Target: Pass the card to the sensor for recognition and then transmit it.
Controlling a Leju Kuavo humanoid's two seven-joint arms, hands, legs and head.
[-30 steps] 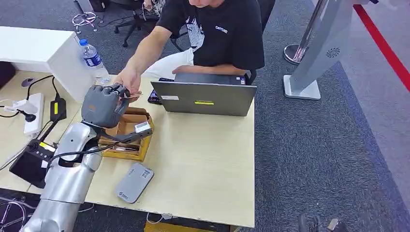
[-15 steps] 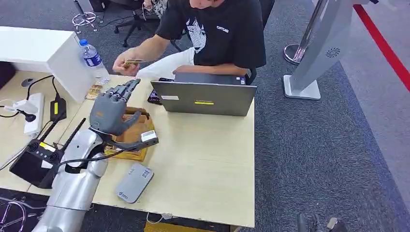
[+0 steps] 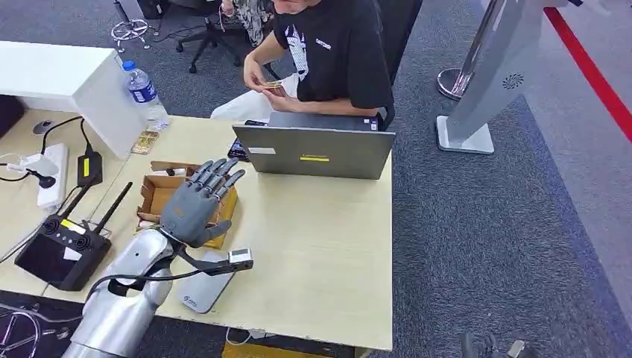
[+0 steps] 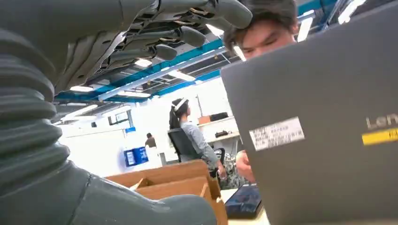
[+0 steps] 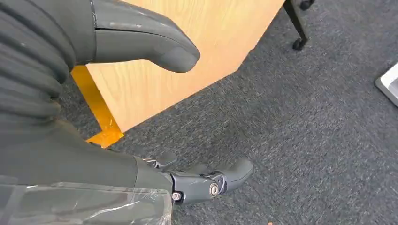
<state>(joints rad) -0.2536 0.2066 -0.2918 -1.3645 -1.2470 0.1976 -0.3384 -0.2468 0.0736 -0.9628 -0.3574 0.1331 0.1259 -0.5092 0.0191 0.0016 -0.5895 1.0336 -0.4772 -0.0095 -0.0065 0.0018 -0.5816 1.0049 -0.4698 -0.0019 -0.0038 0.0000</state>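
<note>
Card [image 3: 273,85] now with person [image 3: 339,52] | left hand [image 3: 200,203] withdrawn, fingers spread, empty | laptop [image 3: 317,152] ahead

Left hand [image 3: 195,210] lower left of the frame, empty, fingers [image 3: 220,174] spread and stretched over a cardboard box [image 3: 156,195] on the surface [image 3: 313,246]. Grey sensor [image 3: 207,282] flat near the front edge, just below the hand. Card [image 3: 273,86] at upper centre, pinched in a person's hands [image 3: 257,77] behind a grey laptop [image 3: 314,151]. Water bottle [image 3: 141,91] upper left; black remote controller [image 3: 59,246] far left.
</note>
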